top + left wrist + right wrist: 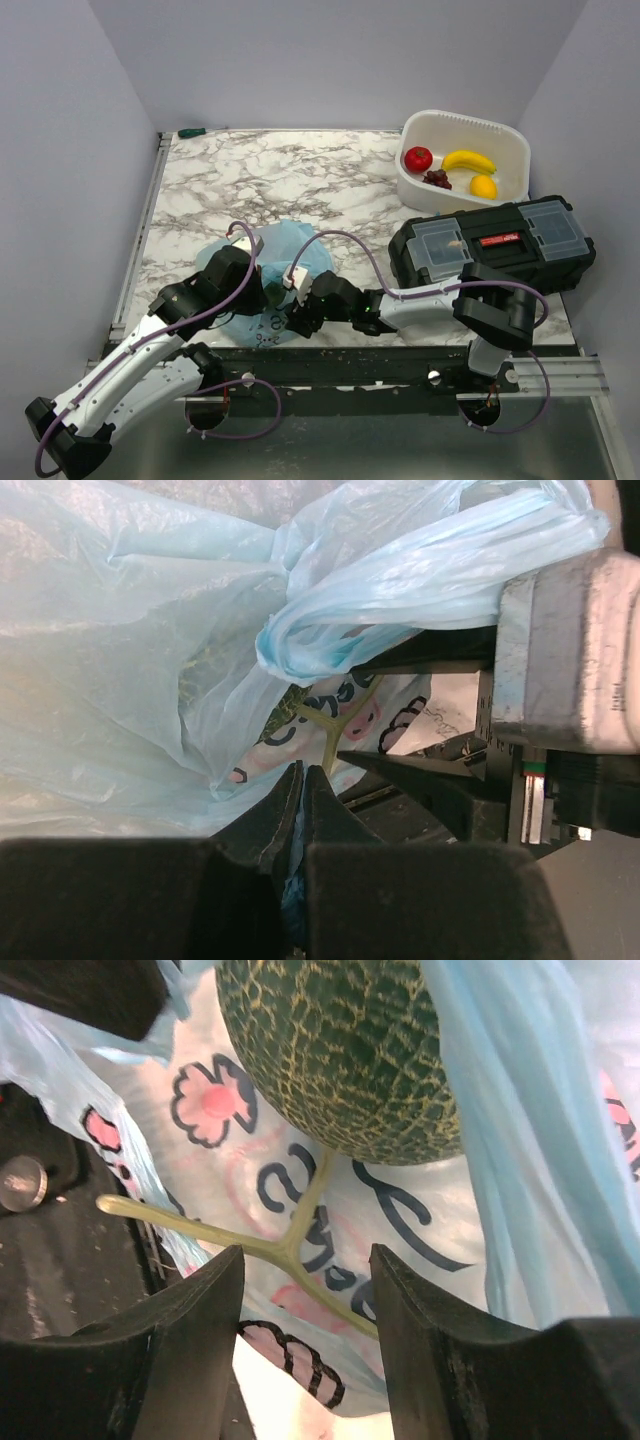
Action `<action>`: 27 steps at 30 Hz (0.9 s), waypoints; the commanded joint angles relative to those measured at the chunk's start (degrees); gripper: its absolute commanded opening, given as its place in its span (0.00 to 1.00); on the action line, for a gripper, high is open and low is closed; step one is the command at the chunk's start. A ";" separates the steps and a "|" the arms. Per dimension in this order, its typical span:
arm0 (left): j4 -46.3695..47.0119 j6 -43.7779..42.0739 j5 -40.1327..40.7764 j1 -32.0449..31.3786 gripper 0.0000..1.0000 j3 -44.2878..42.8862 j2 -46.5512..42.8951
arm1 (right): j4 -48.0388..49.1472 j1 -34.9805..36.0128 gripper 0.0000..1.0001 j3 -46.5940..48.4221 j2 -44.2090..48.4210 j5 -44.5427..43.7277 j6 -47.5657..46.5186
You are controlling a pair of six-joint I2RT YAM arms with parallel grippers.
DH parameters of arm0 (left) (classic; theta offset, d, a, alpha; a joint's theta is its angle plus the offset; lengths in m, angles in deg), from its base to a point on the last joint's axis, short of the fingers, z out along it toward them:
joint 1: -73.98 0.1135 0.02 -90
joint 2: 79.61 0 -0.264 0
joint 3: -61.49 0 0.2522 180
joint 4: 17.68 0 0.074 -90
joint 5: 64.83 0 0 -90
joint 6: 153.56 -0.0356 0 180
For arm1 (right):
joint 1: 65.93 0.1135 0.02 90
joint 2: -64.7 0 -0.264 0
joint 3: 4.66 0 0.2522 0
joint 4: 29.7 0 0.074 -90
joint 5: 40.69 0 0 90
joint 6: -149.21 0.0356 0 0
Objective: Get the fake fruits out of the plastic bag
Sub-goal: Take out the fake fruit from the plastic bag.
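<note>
Melon (340, 1050) sits inside the plastic bag (290, 245) at seven o'clock on the bench (300, 170), at twelve o'clock from the nearer right pincer (305, 1255), whose parted jaws frame its forked stem (307, 1205). The left pincer (303, 780) is clamped shut on bag film.

Rectangular white tabletop with grey marble veining (300, 180) was enclosed on three sides by plain pale lavender-grey wall panels (330, 60). A silver aluminium rail (140, 240) ran along its left edge. A dull grey metal ledge (350, 445) lay below the near edge. Lighting was even, shadows soft.
</note>
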 commanded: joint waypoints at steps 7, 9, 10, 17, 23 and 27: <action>0.08 -0.18 0.39 -0.76 0.00 0.06 -0.10 | 1.87 2.78 0.68 -0.32 -3.04 -3.68 -9.09; 0.08 -0.18 0.37 -0.86 0.00 0.01 -0.26 | 4.08 4.24 0.69 -0.32 -4.49 -5.08 -10.44; 0.08 -0.23 0.37 -0.87 0.00 0.06 -0.36 | 4.43 5.09 0.69 -0.03 -5.32 -7.89 -10.95; 0.25 -0.27 0.25 -0.98 0.00 0.10 -0.97 | 12.24 10.15 0.71 -0.22 -9.40 -25.11 -16.67; 0.25 -0.23 0.11 -1.20 0.00 0.16 -1.12 | 18.48 10.78 0.69 0.69 -11.06 -28.40 -18.94; 0.25 -0.18 0.19 -1.40 0.00 0.19 -1.47 | 19.70 10.97 0.56 1.57 -11.49 -27.92 -19.71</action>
